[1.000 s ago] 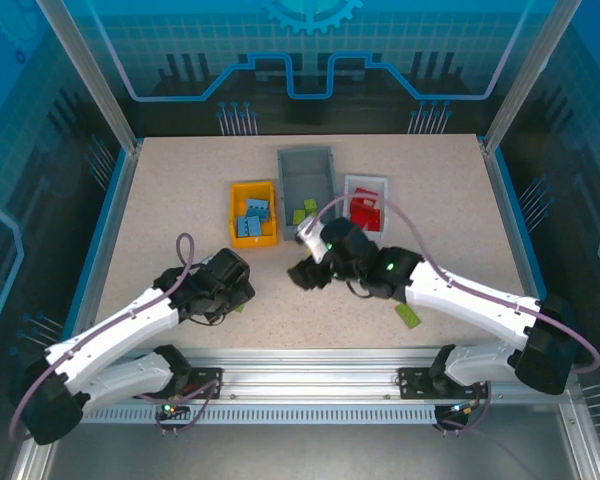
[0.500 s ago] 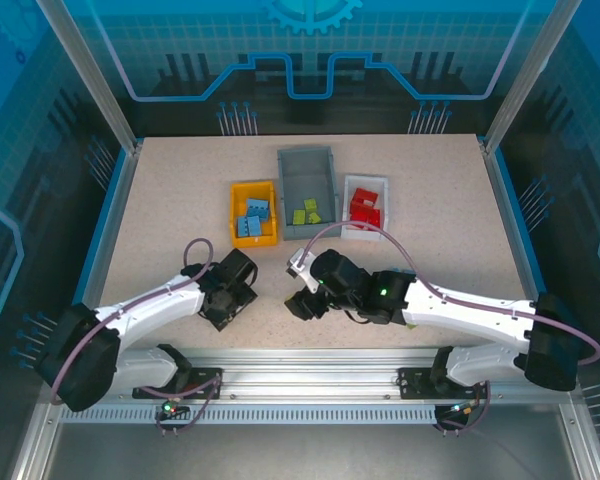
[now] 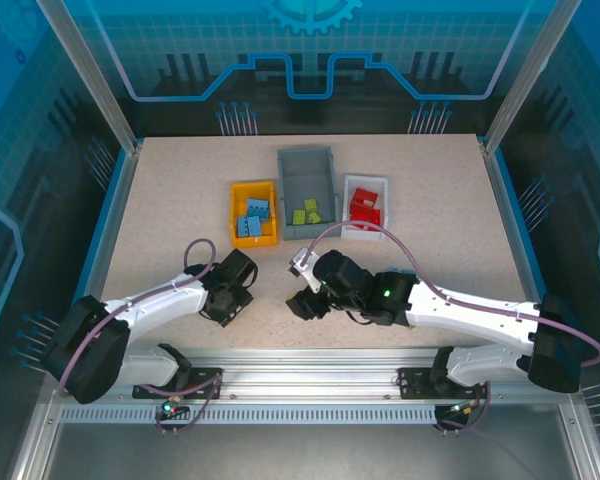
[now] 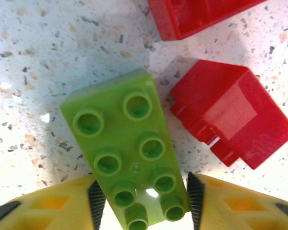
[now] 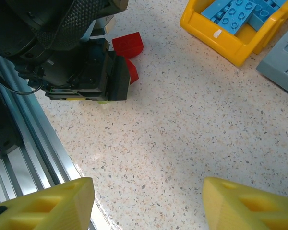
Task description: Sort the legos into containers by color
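Observation:
A lime green lego (image 4: 125,148) lies studs-up on the table with my left gripper (image 4: 146,199) closing on its near end, a black pad on either side. Two red legos (image 4: 235,120) (image 4: 197,14) lie just beyond it. From above, the left gripper (image 3: 225,300) is low at the near left of the table. My right gripper (image 3: 305,305) (image 5: 146,201) hangs open over bare table, nothing between its fingers. The yellow container (image 3: 234,215) holds blue legos (image 3: 252,218), the grey one (image 3: 305,170) green legos (image 3: 306,212), the white one (image 3: 365,181) red legos (image 3: 364,210).
The three containers stand in a row at mid-table, beyond both grippers. The right wrist view has the left arm's black wrist (image 5: 81,76) close by, two red legos (image 5: 128,44) beside it, and the metal rail (image 5: 19,143) at the table's near edge.
My left gripper's jaws have closed in on the green lego. The right arm has drawn back from the containers toward the near edge, its jaws unchanged.

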